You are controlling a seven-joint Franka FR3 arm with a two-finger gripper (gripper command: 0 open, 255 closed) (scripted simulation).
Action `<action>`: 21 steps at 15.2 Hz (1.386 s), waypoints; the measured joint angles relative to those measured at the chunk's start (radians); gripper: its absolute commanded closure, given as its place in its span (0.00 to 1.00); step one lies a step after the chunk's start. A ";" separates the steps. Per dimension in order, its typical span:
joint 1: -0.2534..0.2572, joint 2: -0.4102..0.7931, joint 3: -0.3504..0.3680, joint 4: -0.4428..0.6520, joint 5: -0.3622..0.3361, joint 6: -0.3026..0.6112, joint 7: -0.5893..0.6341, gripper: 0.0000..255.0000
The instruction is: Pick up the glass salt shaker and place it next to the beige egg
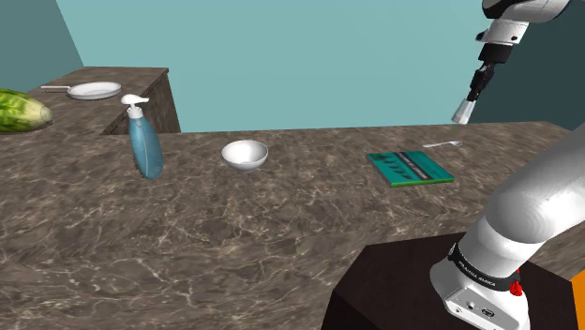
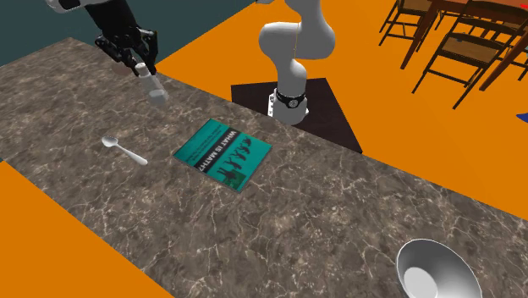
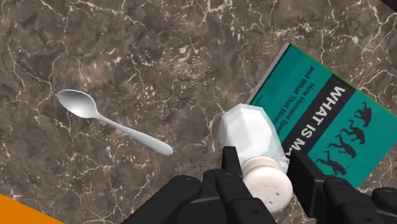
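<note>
Closest to the wrist camera, the black fingers [image 3: 230, 160] of our tool [image 3: 267, 168] are pinching the salt shaker [image 3: 251, 135] at its white perforated cap end. One finger is sitting on each side, so the pale faceted body is pointing away from the hand toward the tabletop [image 3: 127, 57]. We are gripping it up there, by our reading, because the cap is giving the pads a rim to catch on.

From the shoulder view, the shaker [image 1: 461, 114] is hanging under the tool [image 1: 473, 92], clear of the stone surface and above its far right end. The whole hand is leaning a little, so the shaker is tilting with it.

Beneath it, the white spoon [image 3: 108, 121] is lying flat near the teal book [image 3: 331, 118], the two not touching. We are keeping the load raised, we judge, so that it is passing over both without knocking them.

Toward the shoulder view's left, a white bowl [image 1: 245, 155] is sitting upright and a blue pump bottle [image 1: 143, 141] is standing near it.

We are judging the pick as done and the carry toward the beige egg as the step in hand. A slow move is suiting a smooth shaker held only near its cap, since it could be swivelling between the pads.
</note>
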 measured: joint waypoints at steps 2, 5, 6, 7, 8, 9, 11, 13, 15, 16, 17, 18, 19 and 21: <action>-0.017 -0.001 -0.031 0.010 -0.011 -0.007 -0.046 1.00; -0.045 -0.018 -0.072 0.008 -0.036 -0.011 -0.109 1.00; -0.054 -0.020 -0.088 0.007 -0.042 -0.009 -0.133 1.00; -0.062 -0.023 -0.103 0.006 -0.050 -0.008 -0.155 1.00; -0.070 -0.027 -0.116 0.008 -0.057 -0.010 -0.175 1.00; -0.079 -0.028 -0.134 0.016 -0.064 -0.016 -0.201 1.00; -0.092 -0.024 -0.170 0.029 -0.071 -0.021 -0.250 1.00; -0.097 0.000 -0.218 0.052 -0.063 -0.020 -0.308 1.00; -0.096 0.041 -0.278 0.084 -0.041 -0.018 -0.376 1.00; -0.102 0.041 -0.292 0.086 -0.044 -0.019 -0.396 1.00; -0.101 0.069 -0.331 0.104 -0.027 -0.017 -0.436 1.00; -0.096 0.113 -0.379 0.130 0.005 -0.016 -0.488 1.00; -0.096 0.152 -0.419 0.149 0.035 -0.016 -0.537 1.00; -0.122 0.267 -0.502 0.196 0.128 -0.022 -0.656 1.00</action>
